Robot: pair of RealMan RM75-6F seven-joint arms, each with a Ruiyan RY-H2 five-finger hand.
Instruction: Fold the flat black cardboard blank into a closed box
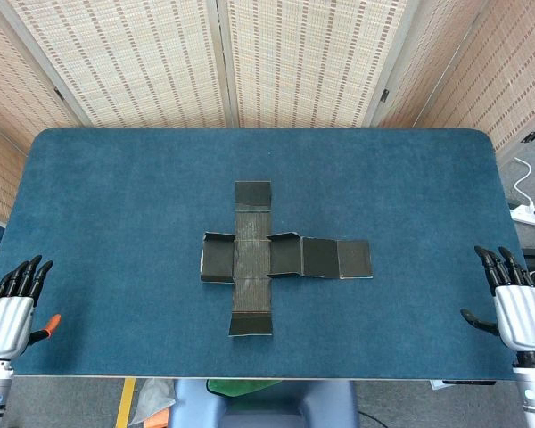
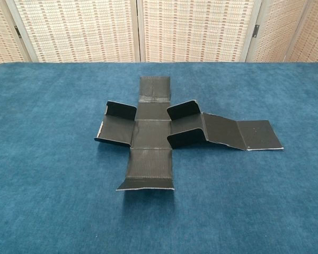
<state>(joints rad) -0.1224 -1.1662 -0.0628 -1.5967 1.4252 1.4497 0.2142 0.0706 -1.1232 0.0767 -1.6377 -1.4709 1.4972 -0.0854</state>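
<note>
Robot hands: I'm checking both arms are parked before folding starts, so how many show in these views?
2, head view only. The left hand sits at the table's near-left edge, the right hand at its near-right edge. Both are open, well clear of the flat black cardboard blank.

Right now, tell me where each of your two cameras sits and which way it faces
Head view: sits high at the robot's edge of the table, tilted steeply down on the blue table and the black cardboard blank; the left hand and right hand show at the lower corners, holding nothing.
Chest view: sits lower, looks forward across the table toward the woven screens; no hand or arm shows.
Shared: both see the same blank, unfolded in a cross, some flaps raised.
</note>
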